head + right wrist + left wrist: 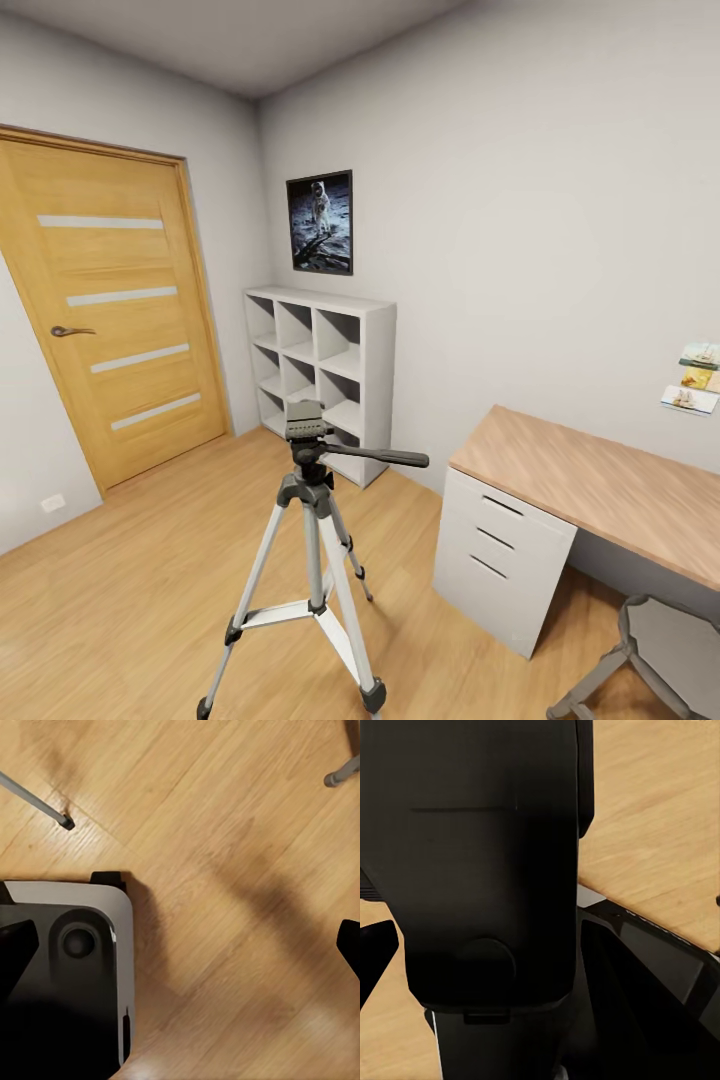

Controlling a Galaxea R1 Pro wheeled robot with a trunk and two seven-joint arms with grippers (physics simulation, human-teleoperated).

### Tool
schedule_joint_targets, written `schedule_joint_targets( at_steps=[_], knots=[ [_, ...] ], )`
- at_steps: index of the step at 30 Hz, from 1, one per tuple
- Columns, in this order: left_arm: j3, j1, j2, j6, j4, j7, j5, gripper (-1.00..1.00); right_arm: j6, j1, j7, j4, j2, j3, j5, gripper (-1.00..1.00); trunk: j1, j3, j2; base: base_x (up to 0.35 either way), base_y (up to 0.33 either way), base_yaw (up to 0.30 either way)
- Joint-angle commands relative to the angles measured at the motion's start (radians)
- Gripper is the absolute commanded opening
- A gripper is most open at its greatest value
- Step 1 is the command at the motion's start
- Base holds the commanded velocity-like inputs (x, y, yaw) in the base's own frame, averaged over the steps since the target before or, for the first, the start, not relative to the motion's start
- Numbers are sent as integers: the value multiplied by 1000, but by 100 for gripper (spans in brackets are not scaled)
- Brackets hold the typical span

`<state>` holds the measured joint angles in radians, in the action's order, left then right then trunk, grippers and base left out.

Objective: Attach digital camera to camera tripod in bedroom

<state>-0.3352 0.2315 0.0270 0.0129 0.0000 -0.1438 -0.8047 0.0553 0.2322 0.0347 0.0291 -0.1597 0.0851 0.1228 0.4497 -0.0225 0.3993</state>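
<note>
Camera tripod: it stood on the light wood floor just ahead of my head camera, legs spread; its head plate was bare and its pan handle pointed toward the desk.
Digital camera: it was in my left gripper, not on the tripod, the desk top or the shelf.
Bedroom: behind the tripod stood the white cube shelf against the far wall, with the astronaut poster above it; the oak door was to the left, shut; a grey chair sat by the desk.
Left gripper: the left wrist view was taken up by the dark digital camera, held between the gripper's fingers.
Right gripper: dark fingertips showed at opposite edges of the right wrist view, jaws wide apart, holding nothing, above bare floor and the robot base; one tripod foot lay nearby.
Step in hand: I judged this as carrying the camera to the tripod, with nothing attached.
Next move: I needed to bring the held camera to the tripod's head plate.
</note>
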Motion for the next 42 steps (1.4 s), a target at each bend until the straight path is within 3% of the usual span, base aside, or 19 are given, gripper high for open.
schedule_joint_targets(
  at_steps=[1, 19, 42],
  knots=[
    [-9, 0, 0, 1, 0, -3, -6, -100, 5, 1, 2, 3, 0, 9, 10, 100, 0, 0, 1, 0, 0, 0],
    [-8, 0, -1, 1, 0, -3, -6, -100, 5, 1, 2, 3, 0, 9, 11, 100, 0, 0, 1, 0, 0, 188],
    [-9, 0, 1, 1, 0, -3, -6, -100, 5, 1, 2, 3, 0, 8, 12, 100, 0, 0, 1, -64, 0, 18]
  ],
)
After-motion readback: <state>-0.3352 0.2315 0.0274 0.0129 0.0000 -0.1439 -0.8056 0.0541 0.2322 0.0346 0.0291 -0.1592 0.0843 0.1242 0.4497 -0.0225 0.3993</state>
